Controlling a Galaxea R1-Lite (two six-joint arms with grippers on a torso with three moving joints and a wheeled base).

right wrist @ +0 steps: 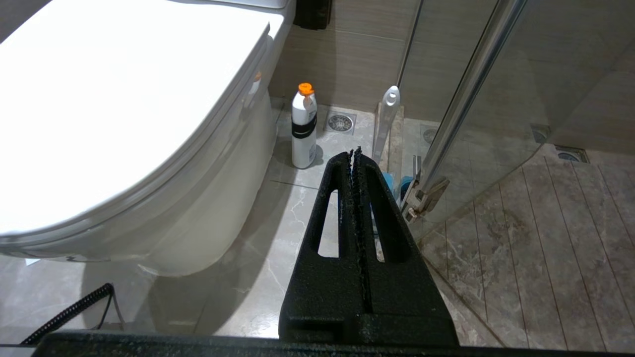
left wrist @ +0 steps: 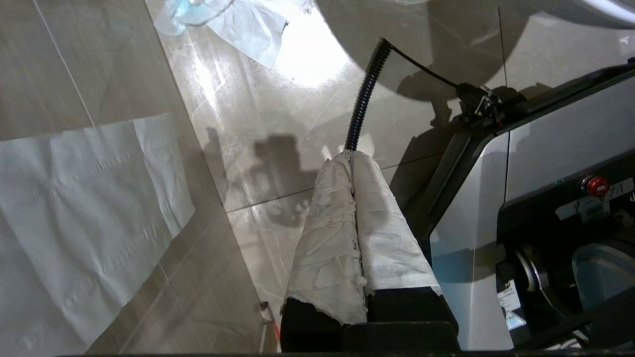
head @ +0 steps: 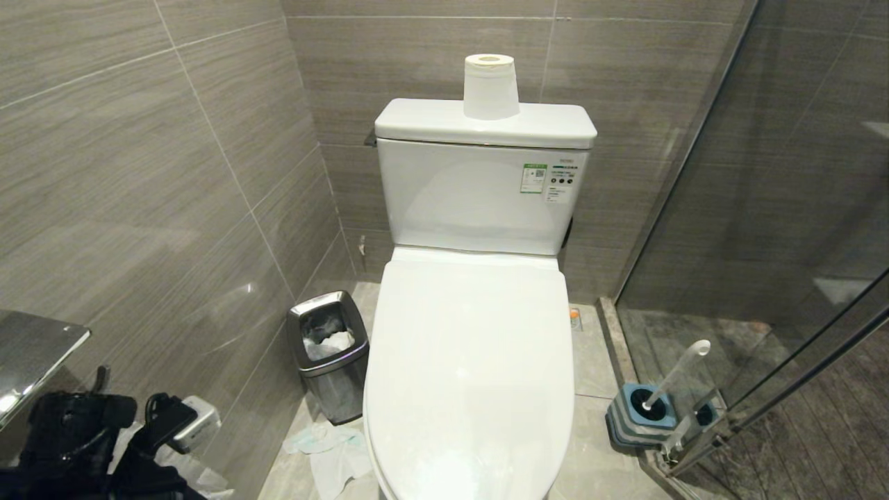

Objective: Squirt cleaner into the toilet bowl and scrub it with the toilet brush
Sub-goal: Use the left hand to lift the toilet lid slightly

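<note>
The toilet bowl (head: 469,375) fills the middle of the head view with its white lid shut flat over the seat, and the tank (head: 483,187) stands behind it against the grey tiled wall (head: 139,173). A glass shower screen (head: 764,208) closes off the space on the robot's right. On the floor to the left of the bowl, against the wall, is a small steel bin (head: 328,354) with crumpled paper inside, and loose tissue (head: 333,451) lies on the floor in front of it. A paper roll (head: 491,87) stands upright on the tank lid. The toilet brush (head: 677,375) sits in its blue-and-grey holder on the floor to the right of the bowl, at the foot of the glass screen, with its handle leaning up and to the right. The cleaner (right wrist: 303,126) stands upright on the floor beside the bowl's base, near the back wall and just left of the brush handle, orange cap on top. The left gripper (left wrist: 351,157) hangs well above the floor beside the robot's base, its paper-wrapped jaws pressed together and holding nothing. The right gripper (right wrist: 354,154) hangs over the floor between bowl and glass screen, its black jaws also pressed together and empty.
</note>
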